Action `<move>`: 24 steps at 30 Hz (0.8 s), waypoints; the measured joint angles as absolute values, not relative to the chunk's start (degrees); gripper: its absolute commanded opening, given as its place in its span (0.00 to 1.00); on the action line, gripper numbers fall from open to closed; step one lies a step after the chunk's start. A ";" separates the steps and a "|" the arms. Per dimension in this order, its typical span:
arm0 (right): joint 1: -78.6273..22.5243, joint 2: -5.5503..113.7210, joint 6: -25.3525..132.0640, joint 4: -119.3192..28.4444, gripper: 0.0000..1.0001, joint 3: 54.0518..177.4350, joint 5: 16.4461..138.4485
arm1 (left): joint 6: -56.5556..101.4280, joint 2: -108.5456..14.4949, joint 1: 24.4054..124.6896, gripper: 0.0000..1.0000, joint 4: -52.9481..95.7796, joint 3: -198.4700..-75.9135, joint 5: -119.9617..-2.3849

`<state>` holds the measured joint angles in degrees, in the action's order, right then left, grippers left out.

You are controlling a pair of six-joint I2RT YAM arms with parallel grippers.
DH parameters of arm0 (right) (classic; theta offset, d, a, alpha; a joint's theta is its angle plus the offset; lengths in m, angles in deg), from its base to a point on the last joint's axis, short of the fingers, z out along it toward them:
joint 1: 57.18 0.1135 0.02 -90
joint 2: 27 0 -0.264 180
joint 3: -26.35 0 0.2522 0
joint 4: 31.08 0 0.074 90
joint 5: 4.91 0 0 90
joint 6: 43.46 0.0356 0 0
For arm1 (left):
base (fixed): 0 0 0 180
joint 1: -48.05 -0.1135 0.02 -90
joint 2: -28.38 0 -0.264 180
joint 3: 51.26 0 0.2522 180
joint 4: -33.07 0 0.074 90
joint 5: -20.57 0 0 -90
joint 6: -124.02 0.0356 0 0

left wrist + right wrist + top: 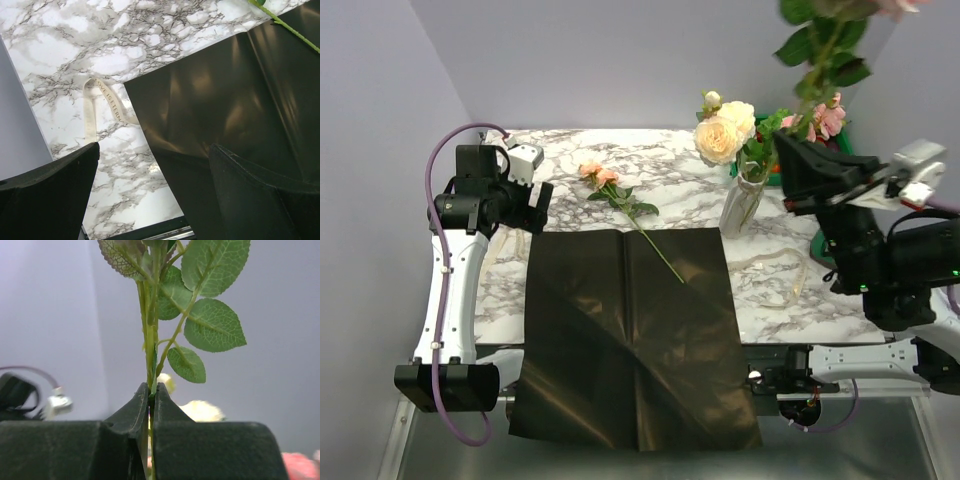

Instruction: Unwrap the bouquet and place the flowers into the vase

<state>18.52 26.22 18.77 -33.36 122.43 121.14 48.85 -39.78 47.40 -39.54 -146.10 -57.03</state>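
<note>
On the ribbon [110,101], "IS ETERN"

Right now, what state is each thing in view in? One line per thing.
Wrapper: unfolded flat, near edge hanging off the table.
Ribbon: untied, lying loose on the table.
Vase: upright, cream roses in it.
Pink rose stem: lying on the table, its end across the wrapper.
Leafy stem: upright in the air, gripped low down.
Left end effector: open, empty.
Right end effector: shut on that stem.
</note>
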 measured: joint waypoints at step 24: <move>-17.96 32.55 17.55 -13.71 0.01 111.81 119.39 | 49.63 -41.33 47.40 0.99 -39.45 -146.65 -54.04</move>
